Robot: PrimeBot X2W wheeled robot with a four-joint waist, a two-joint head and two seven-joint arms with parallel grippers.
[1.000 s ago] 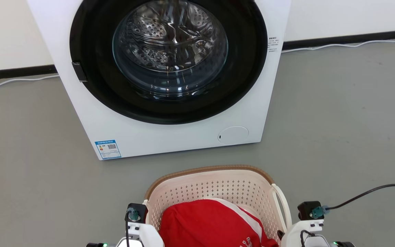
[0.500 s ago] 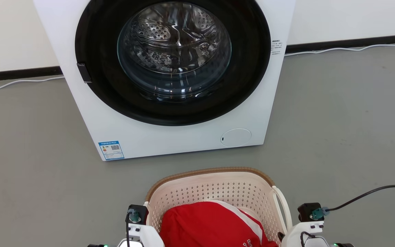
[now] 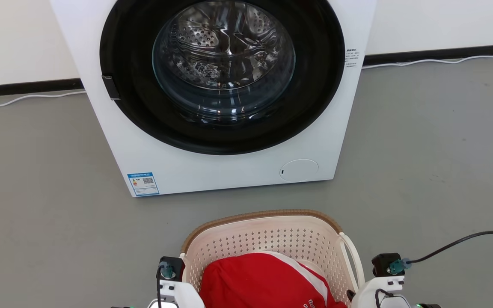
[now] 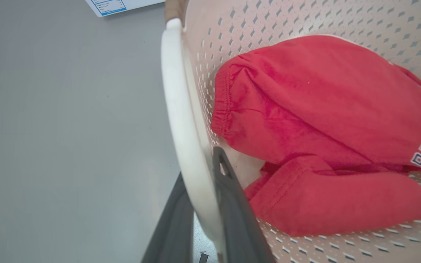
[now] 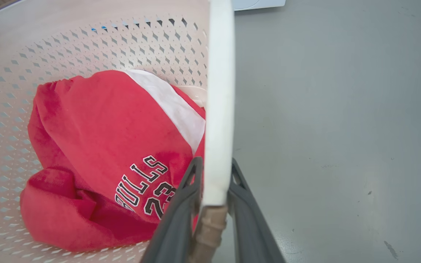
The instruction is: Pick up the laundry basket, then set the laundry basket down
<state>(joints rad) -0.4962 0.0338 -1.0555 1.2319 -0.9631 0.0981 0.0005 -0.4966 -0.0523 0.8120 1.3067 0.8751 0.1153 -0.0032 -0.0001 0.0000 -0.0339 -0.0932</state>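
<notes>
Left gripper (image 4: 200, 171), left wrist view: both dark fingers are clamped on the white loop handle (image 4: 181, 109) of the laundry basket (image 4: 305, 18), one finger outside the wall and one inside. A red garment (image 4: 323, 109) lies in the basket.

Right wrist view: right gripper (image 5: 215, 162) likewise grips the opposite handle (image 5: 219, 91), with a finger on either side. The garment lettering reads "BULLS 23".

Head view: the basket (image 3: 268, 239) sits low centre between two pale wrists. It is in front of the washing machine (image 3: 229, 171) and apart from it, over grey floor (image 3: 422, 171). Floor contact cannot be determined.
</notes>
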